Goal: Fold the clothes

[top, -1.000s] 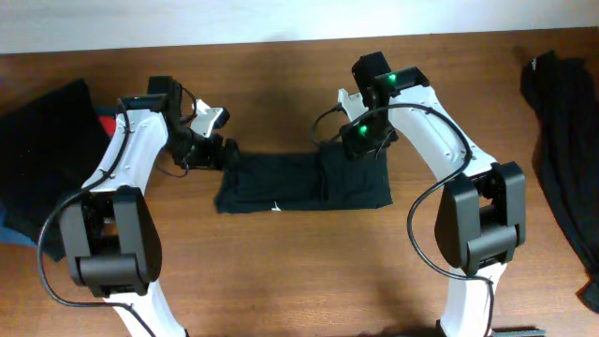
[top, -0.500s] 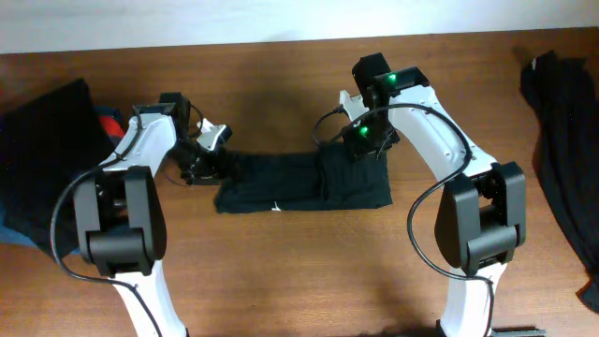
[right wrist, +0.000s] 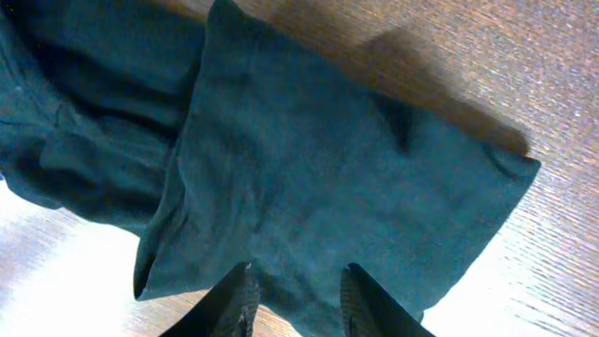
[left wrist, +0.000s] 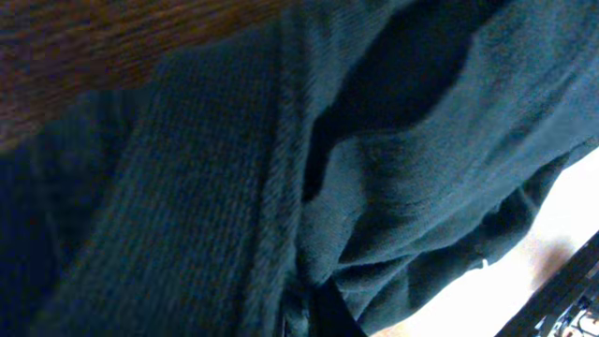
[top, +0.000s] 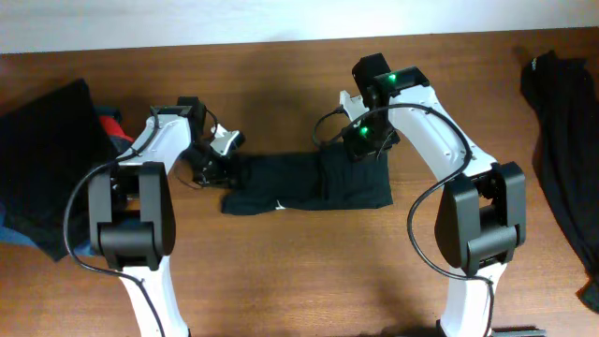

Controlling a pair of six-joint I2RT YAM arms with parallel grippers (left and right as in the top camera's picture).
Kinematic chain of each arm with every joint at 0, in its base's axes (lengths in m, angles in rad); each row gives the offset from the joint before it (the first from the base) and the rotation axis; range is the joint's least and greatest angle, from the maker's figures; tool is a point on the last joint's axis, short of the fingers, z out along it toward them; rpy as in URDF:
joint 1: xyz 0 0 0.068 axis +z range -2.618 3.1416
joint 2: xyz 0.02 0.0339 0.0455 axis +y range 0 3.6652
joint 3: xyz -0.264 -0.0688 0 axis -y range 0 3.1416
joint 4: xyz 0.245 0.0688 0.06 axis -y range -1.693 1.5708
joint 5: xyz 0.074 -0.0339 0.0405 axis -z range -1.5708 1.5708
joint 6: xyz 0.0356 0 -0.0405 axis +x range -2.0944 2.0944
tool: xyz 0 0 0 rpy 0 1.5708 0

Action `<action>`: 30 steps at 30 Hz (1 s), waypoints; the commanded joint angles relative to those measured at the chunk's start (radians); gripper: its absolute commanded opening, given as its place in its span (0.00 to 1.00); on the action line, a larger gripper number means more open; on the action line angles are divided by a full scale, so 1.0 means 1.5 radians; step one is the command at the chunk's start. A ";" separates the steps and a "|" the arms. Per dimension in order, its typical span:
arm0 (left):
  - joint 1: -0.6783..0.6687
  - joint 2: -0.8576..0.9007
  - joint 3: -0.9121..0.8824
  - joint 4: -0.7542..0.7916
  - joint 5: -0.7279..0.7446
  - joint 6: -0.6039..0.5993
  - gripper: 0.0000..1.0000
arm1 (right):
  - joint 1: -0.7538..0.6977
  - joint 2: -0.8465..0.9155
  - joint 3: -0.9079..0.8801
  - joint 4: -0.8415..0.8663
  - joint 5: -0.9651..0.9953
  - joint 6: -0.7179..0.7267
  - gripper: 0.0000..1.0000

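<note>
A dark teal garment [top: 309, 183] lies partly folded in a flat band on the wooden table. My left gripper [top: 225, 167] is at its left end, and its fingertips [left wrist: 316, 316] are pinched together on a bunched ridge of the knit fabric [left wrist: 234, 187], which fills the left wrist view. At the garment's upper right corner my right gripper [top: 361, 140] hovers over the folded cloth [right wrist: 328, 178]. Its two dark fingers [right wrist: 236, 301] stand apart with nothing held between them.
A heap of black clothing [top: 47, 150] lies at the table's left edge, with a red item [top: 110, 124] and a blue one [top: 9, 229] beside it. Another dark garment [top: 562, 140] hangs along the right edge.
My left gripper slid right onto the garment's left end and closed on the fabric, nudging that edge inward. The right arm has not moved.
</note>
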 commanded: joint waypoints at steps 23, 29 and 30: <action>0.134 -0.120 0.108 -0.074 0.068 -0.034 0.00 | -0.153 -0.018 0.025 -0.073 0.064 0.049 0.33; 0.025 -0.120 0.108 -0.087 0.079 -0.034 0.00 | -0.153 -0.018 0.024 -0.080 0.064 0.049 0.33; 0.006 -0.120 0.108 -0.083 0.079 -0.034 0.01 | -0.153 -0.018 0.024 -0.081 0.064 0.049 0.33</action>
